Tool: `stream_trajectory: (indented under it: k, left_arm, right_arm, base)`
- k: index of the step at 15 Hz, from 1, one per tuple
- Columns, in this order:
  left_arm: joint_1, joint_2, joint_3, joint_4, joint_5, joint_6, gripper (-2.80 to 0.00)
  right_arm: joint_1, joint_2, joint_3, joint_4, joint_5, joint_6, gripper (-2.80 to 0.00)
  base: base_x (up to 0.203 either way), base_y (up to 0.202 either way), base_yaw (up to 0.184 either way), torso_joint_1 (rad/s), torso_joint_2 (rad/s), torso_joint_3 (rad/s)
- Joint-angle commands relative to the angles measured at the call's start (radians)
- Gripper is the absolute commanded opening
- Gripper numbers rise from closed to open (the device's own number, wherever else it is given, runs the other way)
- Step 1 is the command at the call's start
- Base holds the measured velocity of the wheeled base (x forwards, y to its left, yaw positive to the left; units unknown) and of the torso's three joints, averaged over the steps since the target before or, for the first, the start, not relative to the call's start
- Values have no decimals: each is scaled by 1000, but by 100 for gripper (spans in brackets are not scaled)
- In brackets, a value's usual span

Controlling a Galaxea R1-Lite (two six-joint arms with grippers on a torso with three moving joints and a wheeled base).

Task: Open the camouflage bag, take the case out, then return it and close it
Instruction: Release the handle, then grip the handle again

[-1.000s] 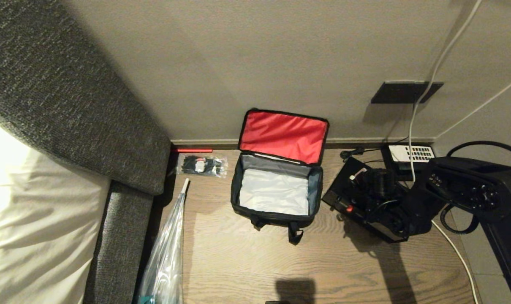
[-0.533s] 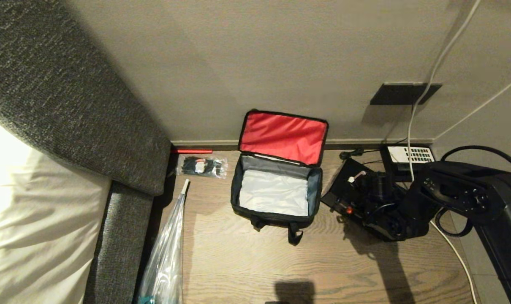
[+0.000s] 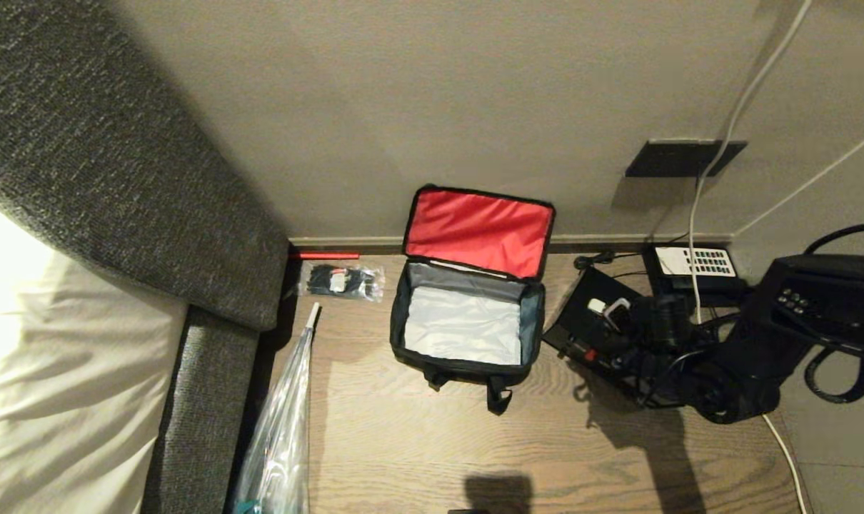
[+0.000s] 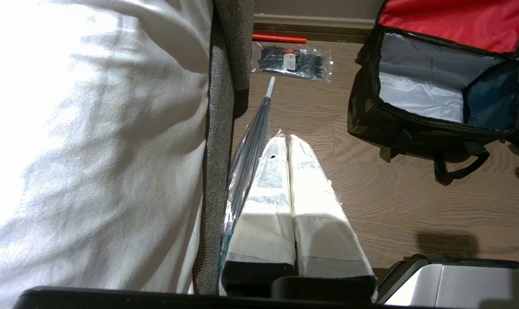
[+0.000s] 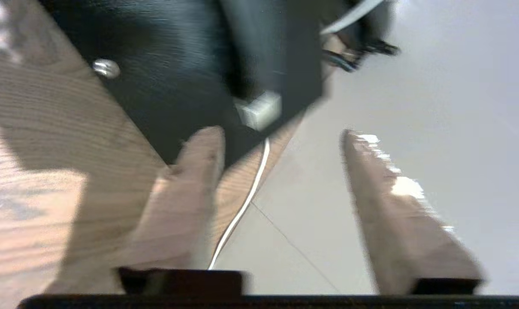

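Camouflage bag (image 3: 468, 325): lid propped open, interior empty. Case (image 3: 589, 328): lying on floor right of bag. Right gripper (image 5: 281, 141): fingers (image 5: 186, 193) spread, holding nothing, beside case. Left gripper (image 4: 285, 146): fingers together, parked.

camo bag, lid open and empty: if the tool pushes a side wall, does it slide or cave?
The camouflage bag probably caves first: soft fabric walls, nothing showing inside. Likely light, so it may then skid on the wooden surface. The upright red-lined lid could flop.
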Motion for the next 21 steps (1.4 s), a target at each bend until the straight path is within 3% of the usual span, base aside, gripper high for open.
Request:
stream_trajectory:
  k: [1, 6, 8, 10, 11, 13, 15, 16, 18, 21]
  left_arm:
    - [1, -2, 2, 0, 0, -1, -280]
    - [1, -2, 2, 0, 0, -1, -280]
    - [0, -2, 2, 0, 0, -1, -280]
    - [0, -2, 3, 0, 0, -1, -280]
    - [1, -2, 2, 0, 0, -1, -280]
    - [0, -2, 2, 0, 0, -1, -280]
    - [1, -2, 3, 0, 0, -1, -280]
    - [0, -2, 2, 0, 0, -1, -280]
    - [2, -2, 2, 0, 2, -1, -280]
    - [1, -1, 2, 0, 0, -1, -280]
  right_arm:
    - [14, -276, 60, 95, 11, 41, -280]
    - [19, -936, 243, 459, 55, 182, -280]
    - [15, -1248, 326, 616, 138, 213, -280]
    - [-3, -1573, 365, 892, 217, 253, -280]
    - [-21, -1710, 383, 1029, 274, 311, -280]
    - [-83, -1907, 457, 1201, 487, 465, -280]
    - [-150, -2039, 627, 1193, 674, 541, -280]
    - [-167, -2109, 678, 1160, 723, 561, -280]
    - [-183, -2223, 704, 1124, 765, 579, -280]
    - [-188, -2267, 787, 969, 722, 657, -280]
  base:
    - [0, 0, 0, 0, 0, 0]
    - [0, 0, 0, 0, 0, 0]
    - [0, 0, 0, 0, 0, 0]
    - [0, 0, 0, 0, 0, 0]
    - [0, 0, 0, 0, 0, 0]
    - [0, 0, 0, 0, 0, 0]
    - [0, 0, 0, 0, 0, 0]
    - [0, 0, 0, 0, 0, 0]
    - [0, 0, 0, 0, 0, 0]
    - [0, 0, 0, 0, 0, 0]
